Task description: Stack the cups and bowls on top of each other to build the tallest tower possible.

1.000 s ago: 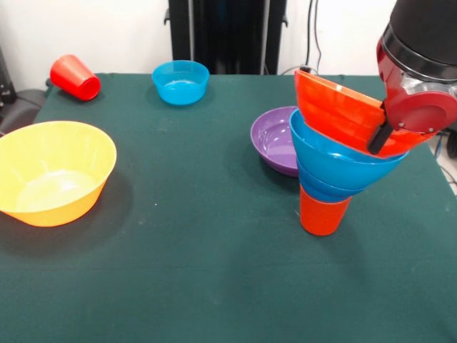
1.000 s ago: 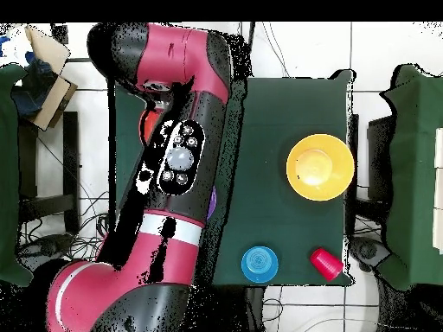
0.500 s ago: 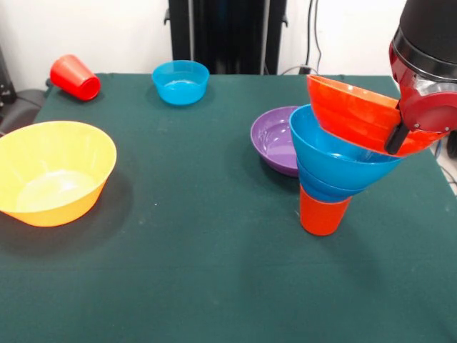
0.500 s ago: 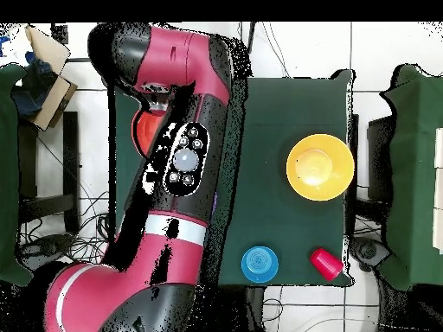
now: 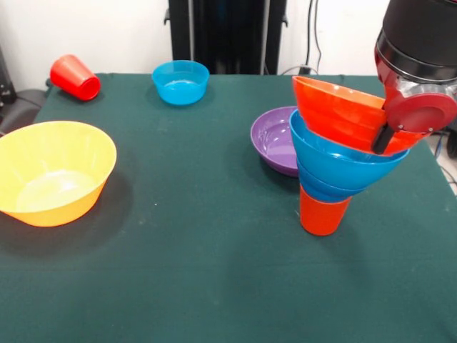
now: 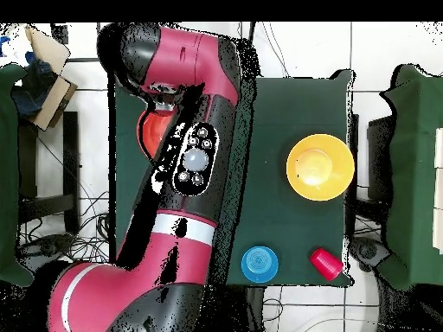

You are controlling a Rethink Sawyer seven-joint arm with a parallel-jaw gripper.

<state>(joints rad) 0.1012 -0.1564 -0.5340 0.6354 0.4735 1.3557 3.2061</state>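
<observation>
At the right, the tower [image 5: 332, 171] stands on an orange cup [image 5: 323, 212] with two blue bowls [image 5: 335, 163] nested above it. A large orange-red bowl [image 5: 341, 114] rests tilted on the upper blue bowl, its opening facing up and right. My gripper [image 5: 382, 139] is shut on that bowl's right rim; one black finger [image 5: 380, 137] shows outside the wall. In the overhead view the arm [image 6: 195, 164] hides the tower, and only part of the orange-red bowl [image 6: 154, 135] shows.
A purple bowl [image 5: 275, 139] sits just left of the tower. A small blue bowl [image 5: 181, 81] [image 6: 260, 264] and a red cup [image 5: 75, 76] [image 6: 325, 261] lying on its side are at the far edge. A large yellow-orange bowl [image 5: 53, 171] [image 6: 319, 167] is at the left.
The gripper carried the orange-red bowl right half a second ago. It has since shifted slightly back left on the blue bowls. Nothing else moved.
</observation>
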